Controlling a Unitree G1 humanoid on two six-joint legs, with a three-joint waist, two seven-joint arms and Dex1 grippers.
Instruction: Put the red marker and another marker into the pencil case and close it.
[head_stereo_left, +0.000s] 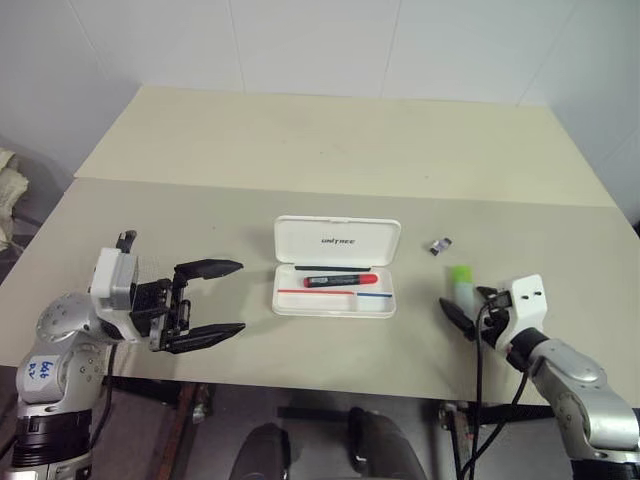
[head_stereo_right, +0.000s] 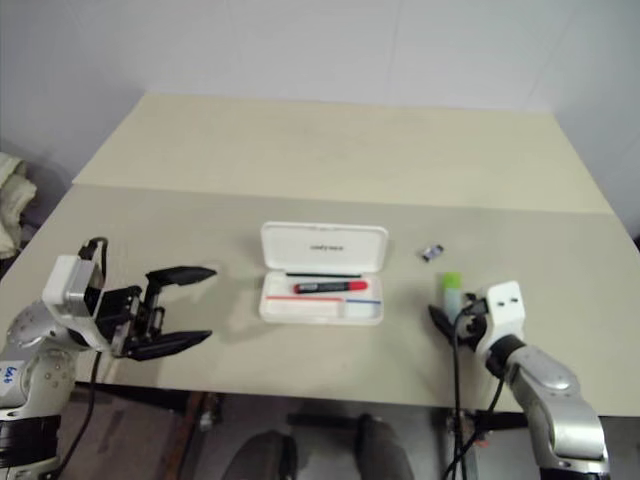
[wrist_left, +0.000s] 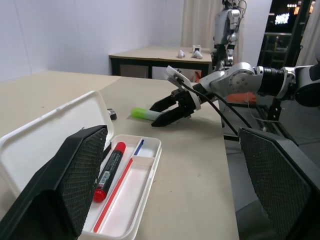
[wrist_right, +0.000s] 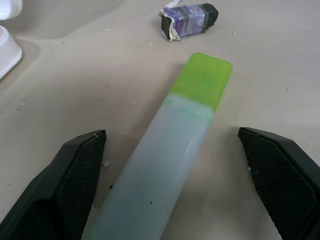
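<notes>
Currently, item by item.

Red marker (head_stereo_left: 340, 280): already lying in the tray of the pencil case (head_stereo_left: 335, 301), lengthwise, near the hinge. Nothing left for me to do with it.

Pencil case: open, lid (head_stereo_left: 337, 241) standing up at the back, set near the middle of the table's (head_stereo_left: 330, 150) front half, clear of the near edge.

Green marker (wrist_right: 170, 160): flat on the table toward the right front, green cap pointing away from me, pale body running back between my fingers.

Right gripper (head_stereo_left: 464, 308): spread wide, holding nothing, one finger (wrist_right: 60, 185) on each side of the marker's body, neither touching it. To do this well I judge I should settle lower, close across the body rather than the cap, and keep it level so it drops into the tray beside the red one.

Left gripper (head_stereo_left: 207, 303): spread wide, empty, hanging left of the case, well apart from it. Well placed to close the lid later.

Small dark scrap (head_stereo_left: 441, 245): just beyond the green cap, apart from it; not in the way.

Room: bare table between marker and case. The near edge lies close behind my right hand, so I should not drag backward.
</notes>
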